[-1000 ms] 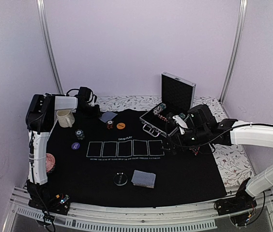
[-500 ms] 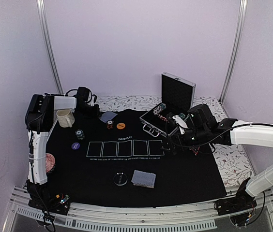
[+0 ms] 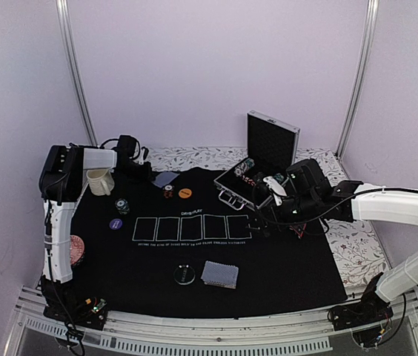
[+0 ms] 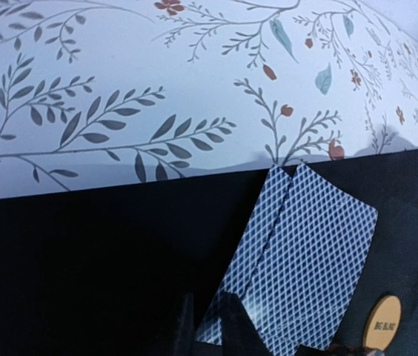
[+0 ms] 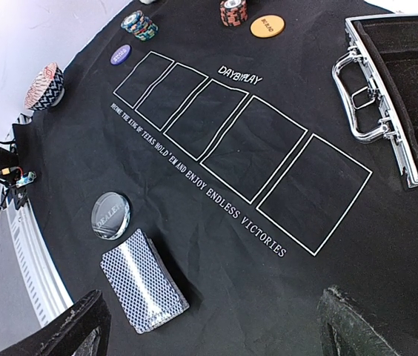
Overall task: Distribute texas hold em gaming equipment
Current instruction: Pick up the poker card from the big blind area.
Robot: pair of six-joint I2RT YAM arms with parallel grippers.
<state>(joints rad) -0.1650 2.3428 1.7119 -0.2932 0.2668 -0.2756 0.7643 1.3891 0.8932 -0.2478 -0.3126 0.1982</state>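
Left gripper (image 4: 209,343) at two cards (image 4: 298,259) by the mat's (image 4: 83,259) far edge, grip impossible to tell; right gripper (image 5: 213,315) spread wide above the mat.

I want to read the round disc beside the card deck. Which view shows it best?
Right wrist: the disc is large, its lettering visible. Top external shows the disc small; left wrist misses it.

Matt black cloth mat (image 5: 216,293), shiny metal case (image 5: 409,81), glossy dealer disc (image 5: 110,215)
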